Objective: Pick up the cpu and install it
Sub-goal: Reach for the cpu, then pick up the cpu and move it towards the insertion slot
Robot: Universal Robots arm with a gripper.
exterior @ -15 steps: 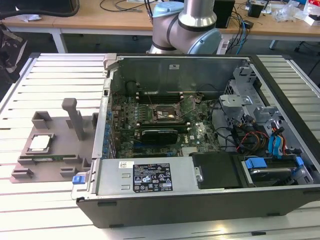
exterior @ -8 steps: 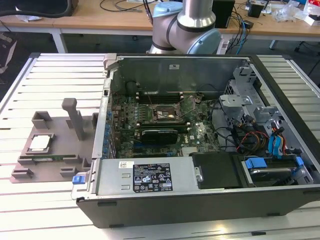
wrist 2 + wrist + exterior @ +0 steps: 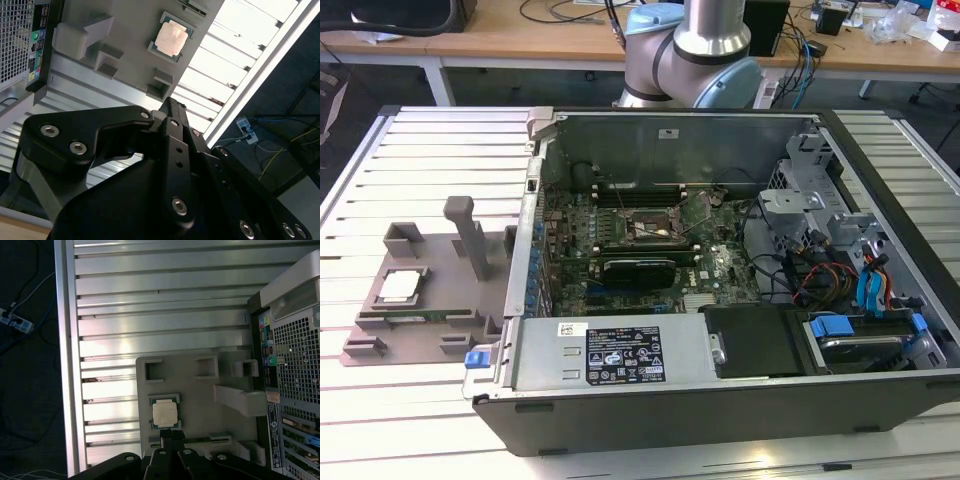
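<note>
Cpu: the cpu [image 3: 400, 285] is laid flat, metal top up, in a recess of the grey holder [image 3: 440, 290] on the slatted bench [image 3: 440, 150]
Place: in the exterior view it is found at nine o'clock from the open computer case [image 3: 740, 400], well apart from the socket [image 3: 645, 222] on the board inside
Fingers: in both wrist views the gripper [image 3: 170, 440] is seen clenched, tips pressed together, nothing grasped
Key relation: the cpu [image 3: 171, 39] is set just ahead of the fingertips and apart from them; the gripper is judged to be hung above the holder
Axis: the chip is square, so no long axis is offered; its edges are lined up with the holder's walls
Progress: the pick-up is judged not yet made
</note>
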